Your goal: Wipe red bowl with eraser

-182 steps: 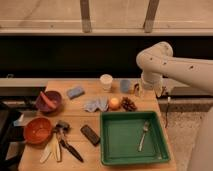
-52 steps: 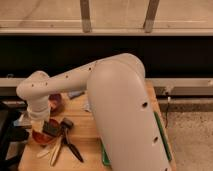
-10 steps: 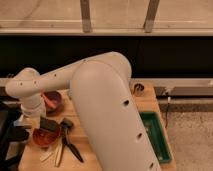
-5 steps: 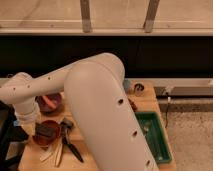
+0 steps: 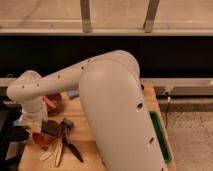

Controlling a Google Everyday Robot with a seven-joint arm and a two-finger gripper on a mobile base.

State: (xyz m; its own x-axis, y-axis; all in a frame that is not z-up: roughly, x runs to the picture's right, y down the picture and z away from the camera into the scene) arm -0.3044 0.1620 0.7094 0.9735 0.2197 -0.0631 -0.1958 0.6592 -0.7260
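The red bowl (image 5: 41,141) sits at the front left of the wooden table (image 5: 33,160). A dark flat eraser (image 5: 51,129) lies tilted over the bowl's inside. My gripper (image 5: 43,125) hangs from the white wrist directly above the bowl's left half and is shut on the eraser. The big white arm sweeps in from the right and hides most of the table.
A purple-maroon bowl (image 5: 54,102) stands just behind the red one. Black-handled tools (image 5: 69,146) and pale utensils lie right of the bowl. A green tray (image 5: 161,139) shows at the table's right edge. Dark equipment stands left of the table.
The wrist has shifted a little to the right over the red bowl, with the eraser moving inside it. The bowl and the tools stay where they were.
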